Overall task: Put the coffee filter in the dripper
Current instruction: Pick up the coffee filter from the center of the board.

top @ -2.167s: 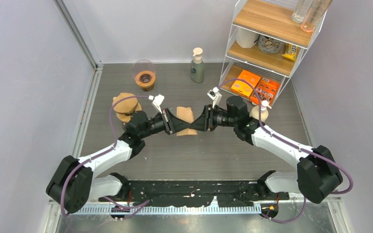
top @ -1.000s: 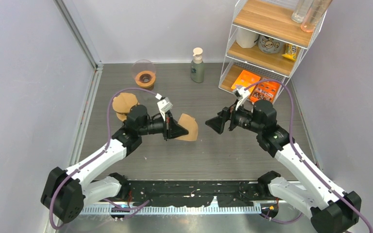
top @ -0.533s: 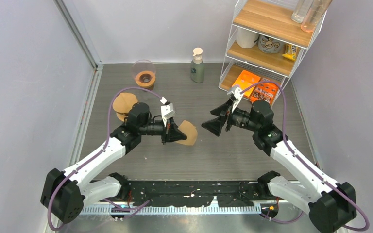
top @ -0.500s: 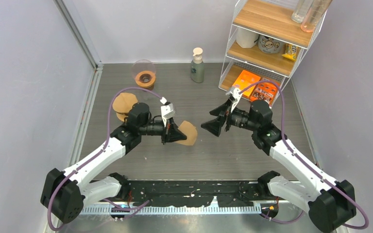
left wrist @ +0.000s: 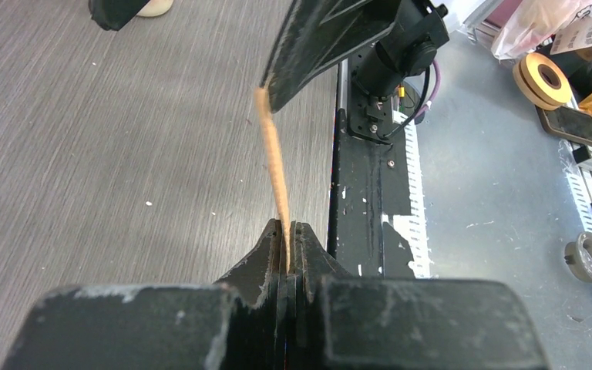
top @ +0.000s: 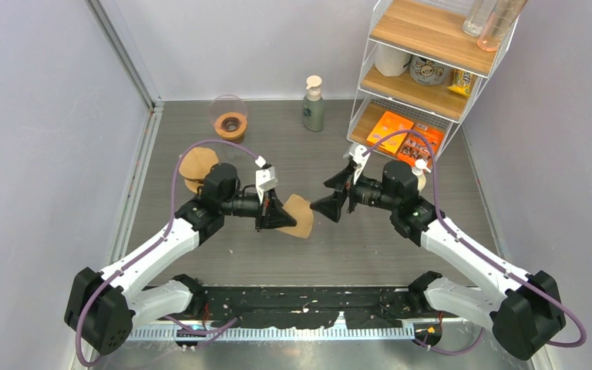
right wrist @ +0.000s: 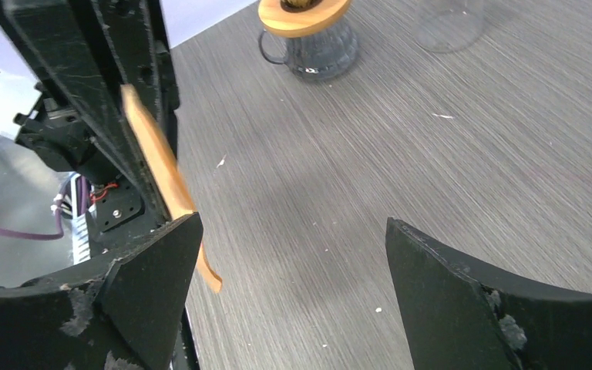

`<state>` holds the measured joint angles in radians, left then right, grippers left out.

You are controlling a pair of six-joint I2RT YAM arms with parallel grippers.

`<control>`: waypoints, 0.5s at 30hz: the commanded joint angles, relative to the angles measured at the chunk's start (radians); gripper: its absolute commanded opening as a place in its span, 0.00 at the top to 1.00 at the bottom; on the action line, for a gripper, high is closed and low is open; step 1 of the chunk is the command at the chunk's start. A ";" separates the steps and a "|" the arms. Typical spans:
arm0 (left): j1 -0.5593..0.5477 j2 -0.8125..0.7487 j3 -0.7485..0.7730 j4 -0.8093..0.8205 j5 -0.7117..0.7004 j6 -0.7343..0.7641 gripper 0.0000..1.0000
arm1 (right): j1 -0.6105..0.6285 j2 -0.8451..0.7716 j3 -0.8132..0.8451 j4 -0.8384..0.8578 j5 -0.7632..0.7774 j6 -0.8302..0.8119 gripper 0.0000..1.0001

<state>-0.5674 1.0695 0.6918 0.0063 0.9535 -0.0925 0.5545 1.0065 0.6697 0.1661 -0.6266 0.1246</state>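
We clamp flat brown paper coffee filter [top: 301,216] edge-on in left gripper [top: 280,213], jaws pressed tight on it, mid-table. Our right gripper [top: 325,210] gapes wide, empty, just right of filter. Wooden-collared glass dripper [top: 199,165] sits far-left, well apart.

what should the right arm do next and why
Probably ease the right gripper forward and sideways until the free edge of the coffee filter sits between its open jaws: the left gripper pinches the filter flat, and it lies beside one finger, not centred.
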 commanded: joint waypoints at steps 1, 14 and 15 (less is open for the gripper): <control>0.002 -0.025 0.028 -0.004 0.029 0.030 1.00 | 0.014 0.017 0.047 0.007 0.091 -0.021 0.05; 0.002 -0.033 0.038 -0.046 -0.053 0.020 1.00 | 0.021 -0.001 0.050 -0.003 -0.043 -0.012 0.04; 0.001 -0.035 0.038 -0.045 -0.059 0.016 1.00 | 0.023 -0.004 0.050 -0.008 -0.066 -0.013 0.05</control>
<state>-0.5674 1.0580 0.6918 -0.0284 0.9310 -0.0746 0.5682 1.0294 0.6777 0.1410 -0.6037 0.1219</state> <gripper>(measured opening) 0.040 0.956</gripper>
